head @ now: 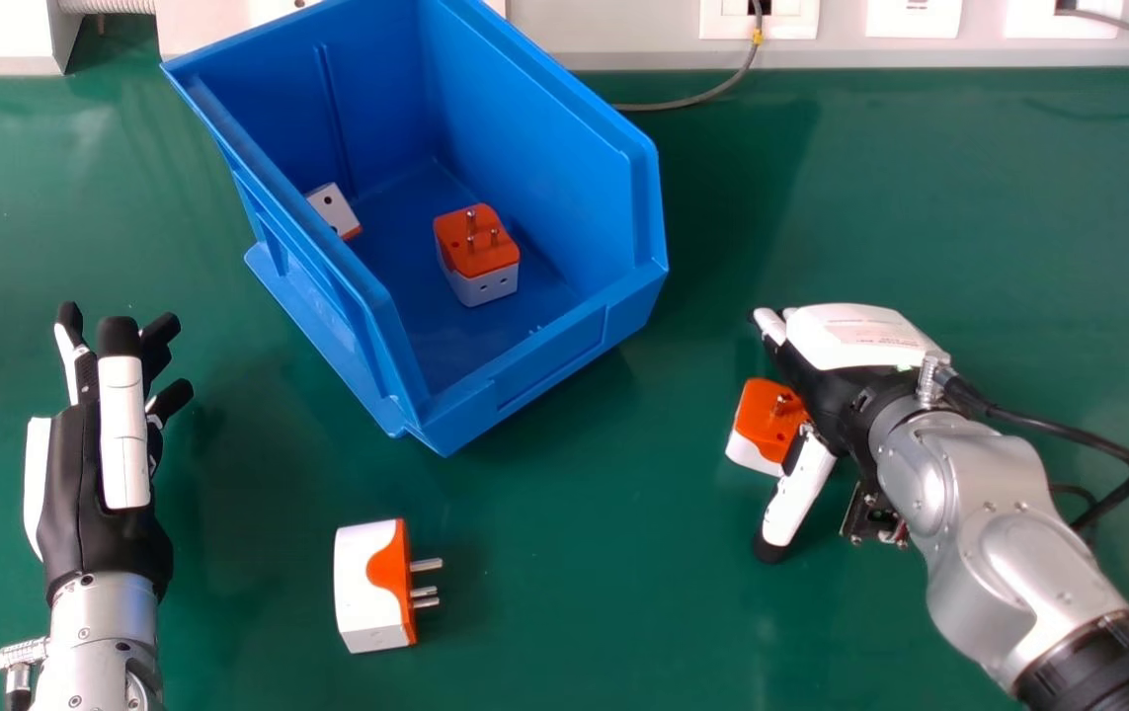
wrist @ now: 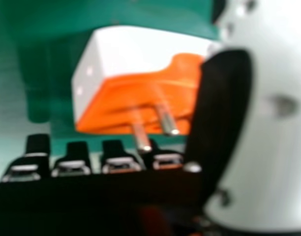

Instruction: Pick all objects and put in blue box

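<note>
Where one adapter (head: 758, 427) sits, the right fingers (head: 770, 325) (thumb well apart) gape.

glossy blue plastic box (head: 550, 380)

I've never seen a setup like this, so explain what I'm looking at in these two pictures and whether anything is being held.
This is a humanoid robot with two silver-forearmed arms. One picture comes from its head, looking down at the green table; the other is a close-up from a camera at its right hand.

A blue box stands on the table with two orange and white plug adapters inside. Another adapter lies in front of the box, its pins pointing right in the head view. A fourth adapter is beside the right hand, near its thumb.

Both the left hand and the right look open, so nothing appears to be held.
</note>
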Tool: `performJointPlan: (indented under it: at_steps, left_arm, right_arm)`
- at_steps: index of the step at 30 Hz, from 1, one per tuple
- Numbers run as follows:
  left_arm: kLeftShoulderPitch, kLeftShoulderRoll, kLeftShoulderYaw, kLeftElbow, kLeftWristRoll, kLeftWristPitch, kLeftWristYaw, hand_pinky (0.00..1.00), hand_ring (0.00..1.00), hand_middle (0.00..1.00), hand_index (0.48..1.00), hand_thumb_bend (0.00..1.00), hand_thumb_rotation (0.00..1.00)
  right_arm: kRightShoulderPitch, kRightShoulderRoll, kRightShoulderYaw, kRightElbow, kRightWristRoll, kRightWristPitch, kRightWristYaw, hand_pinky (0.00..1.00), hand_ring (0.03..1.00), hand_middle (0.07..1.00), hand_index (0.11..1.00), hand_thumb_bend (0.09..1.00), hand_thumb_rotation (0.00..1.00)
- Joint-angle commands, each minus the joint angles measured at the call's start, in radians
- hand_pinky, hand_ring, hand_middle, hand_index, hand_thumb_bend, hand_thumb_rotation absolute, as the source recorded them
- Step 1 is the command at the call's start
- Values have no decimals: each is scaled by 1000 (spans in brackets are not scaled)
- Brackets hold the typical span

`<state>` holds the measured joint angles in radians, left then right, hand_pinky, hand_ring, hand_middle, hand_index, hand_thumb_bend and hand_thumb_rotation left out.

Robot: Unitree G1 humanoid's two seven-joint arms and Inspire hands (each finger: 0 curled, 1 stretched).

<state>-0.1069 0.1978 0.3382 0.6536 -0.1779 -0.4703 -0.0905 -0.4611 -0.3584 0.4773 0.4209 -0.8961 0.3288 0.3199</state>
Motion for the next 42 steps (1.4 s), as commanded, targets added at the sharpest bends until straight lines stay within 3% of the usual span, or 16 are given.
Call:
performJointPlan:
  at_steps: [1,3,4,6,7,10,11,15,16,21,32,37,42]
  left_arm:
    - [10,3,5,-28,-12,-22,-8,875,929,879,951,936,978]
    - [14,2,5,-32,-14,-22,-11,876,930,879,950,937,978]
    - [16,2,5,-33,-14,-21,-12,878,931,880,950,937,978]
    - [18,2,4,-35,-15,-22,-13,878,931,880,950,937,978]
    - [19,2,3,-37,-16,-22,-13,880,932,880,950,938,978]
    - [22,2,2,-37,-20,-24,-16,880,932,880,950,938,978]
    - [21,3,2,-35,-21,-24,-18,881,933,881,949,941,978]
    - [24,0,3,-36,-22,-28,-22,881,933,881,949,941,978]
    - [25,-1,2,-37,-23,-28,-23,882,933,882,949,943,978]
    - [20,2,5,-18,-27,-36,-31,882,933,882,949,943,978]
    - [13,2,7,3,-26,-50,-35,882,931,883,949,935,975]
    - [2,4,5,14,-18,-51,-27,882,931,883,950,931,973]
    - [-3,2,-3,12,-6,-47,-12,880,931,883,950,929,973]
  right_arm:
    - [31,-10,7,38,12,-20,-42,815,945,984,945,974,90]
    - [49,-19,-10,19,34,-53,-94,774,908,957,920,954,72]
    - [61,-22,-18,10,43,-73,-131,697,823,889,881,929,58]
    - [88,-25,-35,2,59,-124,-218,697,823,889,881,929,58]
    - [97,-25,-42,3,68,-146,-252,607,715,805,803,849,46]
    - [107,-25,-52,10,90,-177,-292,607,715,805,803,849,46]
    - [107,-24,-54,15,96,-183,-296,551,648,742,752,781,37]
    - [105,-22,-57,14,121,-184,-282,551,648,742,752,781,37]
    - [107,-22,-58,10,123,-184,-283,515,600,696,702,728,29]
    - [115,-22,-58,18,132,-208,-318,515,600,696,702,728,29]
    - [112,-24,-61,33,154,-235,-341,423,473,581,604,600,12]
    - [103,-21,-66,49,164,-252,-350,400,440,551,582,568,7]
    - [99,-23,-63,58,164,-267,-378,390,427,541,548,549,4]
